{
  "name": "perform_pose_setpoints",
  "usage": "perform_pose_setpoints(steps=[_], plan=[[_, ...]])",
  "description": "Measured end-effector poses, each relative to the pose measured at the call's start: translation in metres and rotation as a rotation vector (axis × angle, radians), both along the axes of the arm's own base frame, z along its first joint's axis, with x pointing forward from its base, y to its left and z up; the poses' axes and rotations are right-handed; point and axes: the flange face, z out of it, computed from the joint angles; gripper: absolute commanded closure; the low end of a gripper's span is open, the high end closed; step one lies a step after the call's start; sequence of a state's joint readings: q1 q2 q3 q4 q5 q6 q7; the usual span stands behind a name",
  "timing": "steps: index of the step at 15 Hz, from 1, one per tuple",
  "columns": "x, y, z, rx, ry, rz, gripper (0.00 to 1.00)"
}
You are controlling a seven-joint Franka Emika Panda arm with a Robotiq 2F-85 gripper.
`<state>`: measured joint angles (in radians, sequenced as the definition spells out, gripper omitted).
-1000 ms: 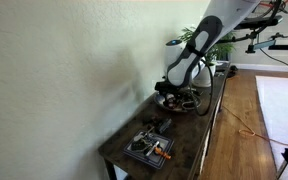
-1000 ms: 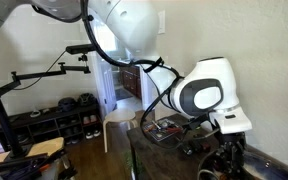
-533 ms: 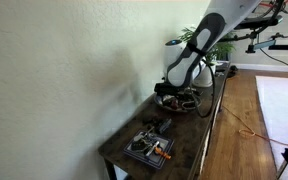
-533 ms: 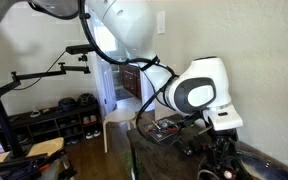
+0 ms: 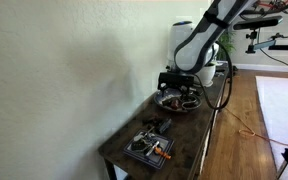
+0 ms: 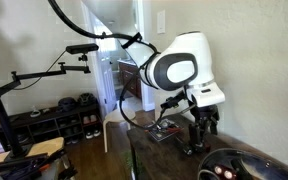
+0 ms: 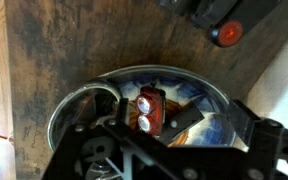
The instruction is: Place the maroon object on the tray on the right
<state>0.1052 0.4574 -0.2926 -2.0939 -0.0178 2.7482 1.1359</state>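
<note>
In the wrist view the maroon object point(image 7: 149, 108), a small dark-red block with two shiny spots, lies inside the round dark tray point(image 7: 69, 100). My gripper point(image 7: 179, 128) hangs above the tray, open, with nothing between its fingers. In both exterior views the gripper point(image 5: 179, 84) point(image 6: 200, 126) is lifted clear of the tray point(image 5: 168, 103) point(image 6: 240, 154). A small reddish spot point(image 6: 222, 172) shows inside the dish. From the far exterior view the maroon object is small but can be made out.
A square grey compartment tray point(image 5: 134, 150) holding an orange item point(image 5: 156, 151) sits near the table's front end. A wall runs along the table. A black part with a red disc point(image 7: 225, 32) lies beyond the round tray. A white pot point(image 5: 220, 72) stands behind it.
The jaws have opened and the arm has risen away from the round tray. The maroon object stays lying in the tray.
</note>
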Motion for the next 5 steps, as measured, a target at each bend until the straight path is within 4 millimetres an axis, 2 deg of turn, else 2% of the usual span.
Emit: perform_pose_setpoints(steps=[5], plan=[[-0.025, 0.023, 0.032, 0.039, 0.007, 0.053, 0.00]])
